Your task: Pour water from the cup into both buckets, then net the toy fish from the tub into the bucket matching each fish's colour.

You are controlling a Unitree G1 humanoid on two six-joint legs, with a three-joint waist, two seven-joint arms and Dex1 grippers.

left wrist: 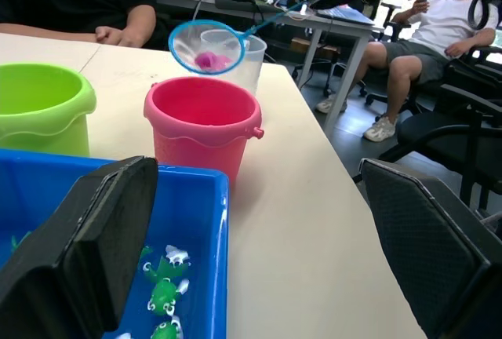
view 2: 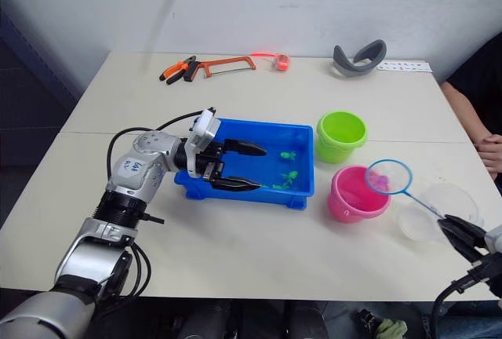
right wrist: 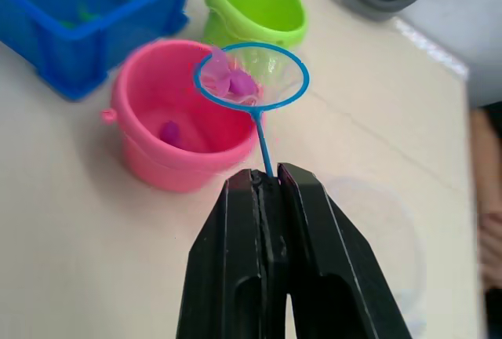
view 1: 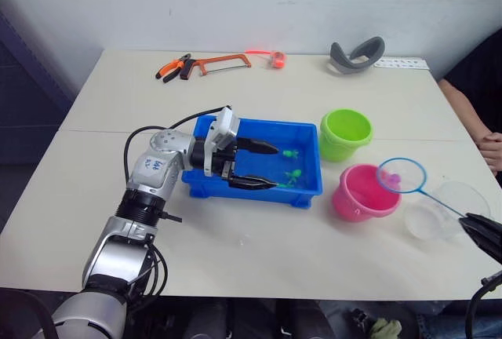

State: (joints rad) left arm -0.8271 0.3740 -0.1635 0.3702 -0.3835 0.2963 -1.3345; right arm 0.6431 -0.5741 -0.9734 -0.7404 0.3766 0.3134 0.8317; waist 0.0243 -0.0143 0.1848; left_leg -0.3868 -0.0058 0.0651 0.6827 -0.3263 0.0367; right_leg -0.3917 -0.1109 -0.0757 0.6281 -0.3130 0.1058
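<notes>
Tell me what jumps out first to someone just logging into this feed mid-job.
The round light-blue mesh net stands out first: it hangs over the bright pink plastic bucket with a small pink toy fish in its mesh, its thin handle pinched in the right claw. Next comes the left claw, open over the shallow blue rectangular tub, where green toy fish lie, with the lime green bucket beyond the pink one.

A pale table (view 1: pixel 259 253) is seen carrying a blue tub (view 1: pixel 306 191) beneath the left gripper (view 1: pixel 271 168), green bucket (view 1: pixel 344 134) and pink bucket (view 1: pixel 360 194) beyond its fingertips, a clear cup (view 1: pixel 439 212) by the right gripper (view 1: pixel 480 233), with a hacksaw (view 1: pixel 223 62) and pliers (view 1: pixel 174 67) far off.
</notes>
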